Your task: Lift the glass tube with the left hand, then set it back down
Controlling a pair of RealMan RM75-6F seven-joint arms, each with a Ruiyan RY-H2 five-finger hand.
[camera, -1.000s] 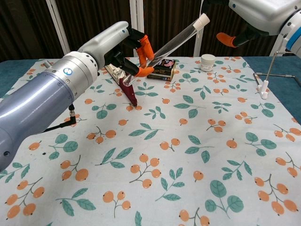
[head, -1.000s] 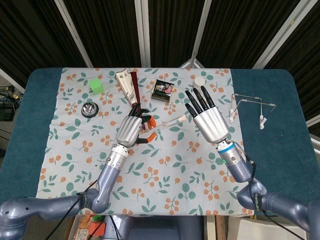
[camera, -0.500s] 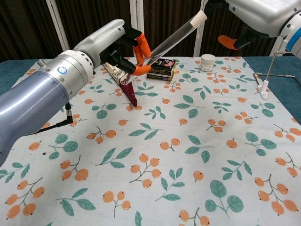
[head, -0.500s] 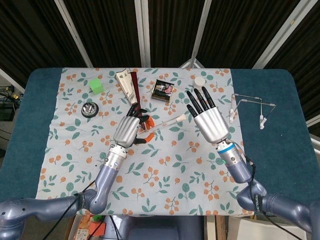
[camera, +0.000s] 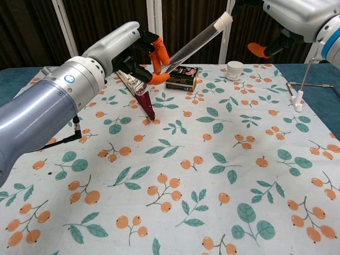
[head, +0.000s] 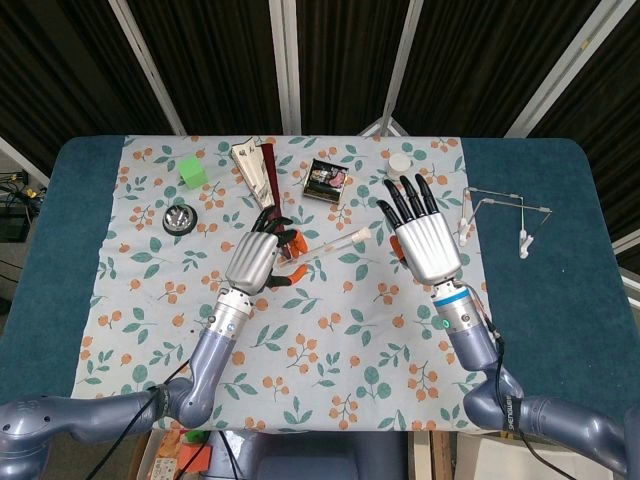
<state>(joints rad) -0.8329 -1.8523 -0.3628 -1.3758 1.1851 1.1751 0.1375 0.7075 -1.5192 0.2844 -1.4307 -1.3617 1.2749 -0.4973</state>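
Observation:
My left hand holds the glass tube up off the cloth, pinched near its lower end between orange-tipped fingers. The clear tube slants up to the right, and its white cap is the highest part. My right hand hovers to the right of the tube with its fingers spread and holds nothing. In the chest view only part of that hand shows at the top right edge.
On the floral cloth lie a green block, a round metal tin, a dark red folded tool, a small dark box and a white jar. A wire rack stands at the right.
My left hand has held the tube nearly still. My right hand has drifted a little right and toward me.

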